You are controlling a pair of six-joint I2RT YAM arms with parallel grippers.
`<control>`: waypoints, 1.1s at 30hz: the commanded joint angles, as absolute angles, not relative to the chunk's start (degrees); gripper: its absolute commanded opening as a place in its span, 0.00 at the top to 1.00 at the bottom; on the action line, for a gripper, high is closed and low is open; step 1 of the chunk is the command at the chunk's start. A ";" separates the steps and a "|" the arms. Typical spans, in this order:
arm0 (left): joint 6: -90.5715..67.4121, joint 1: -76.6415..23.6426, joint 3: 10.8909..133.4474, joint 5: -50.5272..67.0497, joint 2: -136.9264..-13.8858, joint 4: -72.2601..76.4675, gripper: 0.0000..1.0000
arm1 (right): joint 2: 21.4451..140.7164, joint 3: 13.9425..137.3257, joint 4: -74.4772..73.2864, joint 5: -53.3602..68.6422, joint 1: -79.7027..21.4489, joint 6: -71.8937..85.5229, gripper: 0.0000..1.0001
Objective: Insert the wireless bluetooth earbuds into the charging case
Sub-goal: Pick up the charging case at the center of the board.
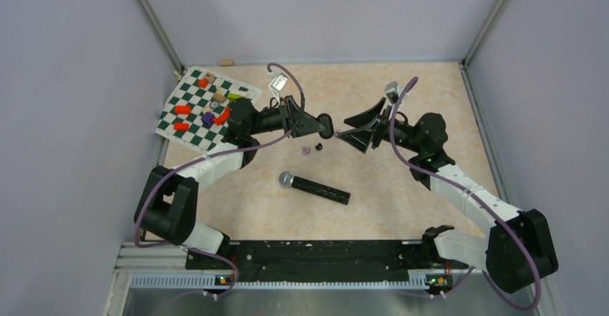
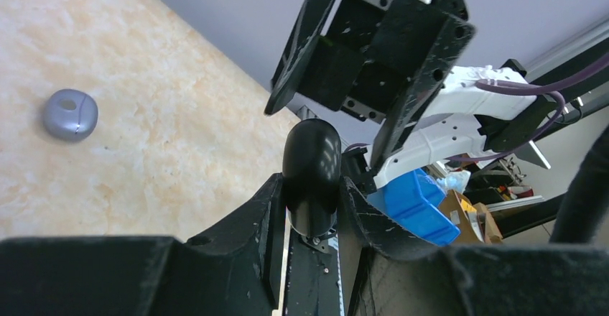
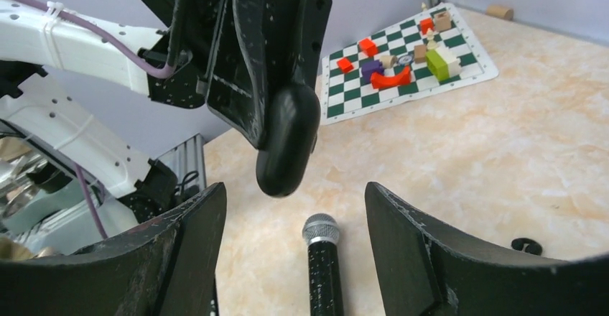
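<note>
Tabletop (image 2: 165, 136) holds purple object (image 2: 70, 114), missed by right wrist.

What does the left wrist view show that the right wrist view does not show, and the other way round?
Only the left wrist view shows a greyish-purple object lying on the table and a blue bin beyond it. Only the right wrist view shows the microphone, the checkered mat with coloured blocks, and a small black object, perhaps an earbud. Both show the black charging case clamped between the fingers of the left gripper.
</note>
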State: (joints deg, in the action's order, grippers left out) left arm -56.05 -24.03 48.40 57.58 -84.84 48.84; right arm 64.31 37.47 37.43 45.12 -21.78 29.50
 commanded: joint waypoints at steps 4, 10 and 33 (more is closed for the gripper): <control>-58.21 -24.75 47.32 57.67 -82.28 57.31 1.00 | 66.04 36.00 46.93 49.05 -21.43 33.68 0.36; -58.10 -25.30 47.25 57.60 -82.48 56.90 1.00 | 66.50 35.56 49.45 49.53 -22.07 33.75 0.40; -57.27 -26.94 46.85 58.00 -83.40 56.82 1.00 | 68.64 35.67 51.04 51.77 -25.90 31.55 0.55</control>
State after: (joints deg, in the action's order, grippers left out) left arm -58.35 -26.41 47.44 57.58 -84.47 53.54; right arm 68.64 35.24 47.62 50.85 -24.88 32.58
